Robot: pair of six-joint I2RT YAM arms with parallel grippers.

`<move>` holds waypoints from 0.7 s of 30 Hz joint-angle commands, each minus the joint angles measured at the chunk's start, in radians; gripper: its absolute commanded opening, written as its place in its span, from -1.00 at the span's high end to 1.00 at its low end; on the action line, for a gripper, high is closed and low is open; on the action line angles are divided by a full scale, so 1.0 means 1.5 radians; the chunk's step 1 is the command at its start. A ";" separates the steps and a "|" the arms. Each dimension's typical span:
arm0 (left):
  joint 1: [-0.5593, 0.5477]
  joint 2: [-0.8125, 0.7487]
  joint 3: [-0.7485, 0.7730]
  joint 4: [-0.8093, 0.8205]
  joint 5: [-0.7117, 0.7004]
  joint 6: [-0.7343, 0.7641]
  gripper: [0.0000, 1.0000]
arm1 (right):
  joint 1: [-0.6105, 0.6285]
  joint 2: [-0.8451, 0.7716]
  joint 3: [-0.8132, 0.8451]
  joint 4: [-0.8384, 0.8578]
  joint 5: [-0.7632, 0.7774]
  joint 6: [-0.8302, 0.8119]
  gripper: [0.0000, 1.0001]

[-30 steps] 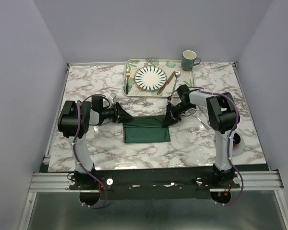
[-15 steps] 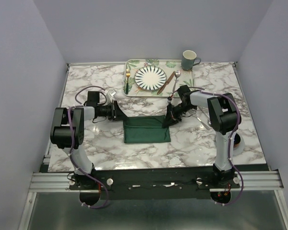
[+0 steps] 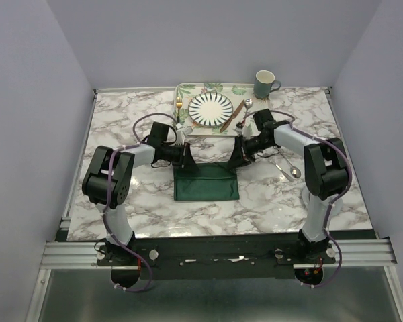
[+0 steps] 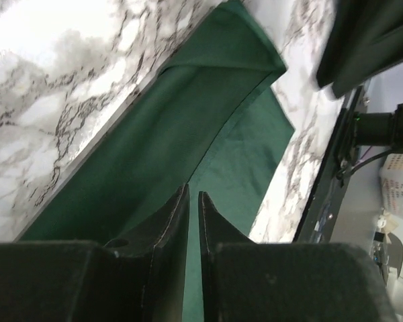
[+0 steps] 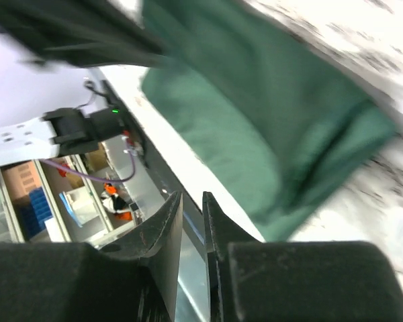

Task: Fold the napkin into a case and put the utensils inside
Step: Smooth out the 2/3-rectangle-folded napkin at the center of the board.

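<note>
Moved: my left gripper (image 4: pixel 193 193) has swung in to the far-left corner of the napkin (image 3: pixel 207 188); my right gripper (image 5: pixel 192 196) is at its far-right corner.
Jaws: both a narrow slit; I cannot tell whether either pinches cloth.
Napkin: folded, middle of the table (image 3: pixel 121 121), near the tray (image 3: pixel 218 87).

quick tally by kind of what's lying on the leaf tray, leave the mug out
plate: 1
fork: 1
knife: 1
spoon: 1
total on the tray: 4
</note>
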 commanded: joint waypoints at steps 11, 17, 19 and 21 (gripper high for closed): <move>-0.028 0.066 0.034 -0.109 -0.109 0.097 0.64 | 0.002 0.099 0.058 0.052 0.032 0.052 0.46; -0.028 0.070 0.028 -0.112 -0.119 0.087 0.65 | 0.001 0.116 0.031 0.024 0.093 0.015 0.46; -0.027 0.072 0.026 -0.107 -0.117 0.082 0.64 | 0.001 0.127 0.031 0.019 0.106 0.003 0.46; -0.028 0.070 0.026 -0.105 -0.116 0.083 0.62 | 0.002 0.138 0.033 0.016 0.119 -0.002 0.47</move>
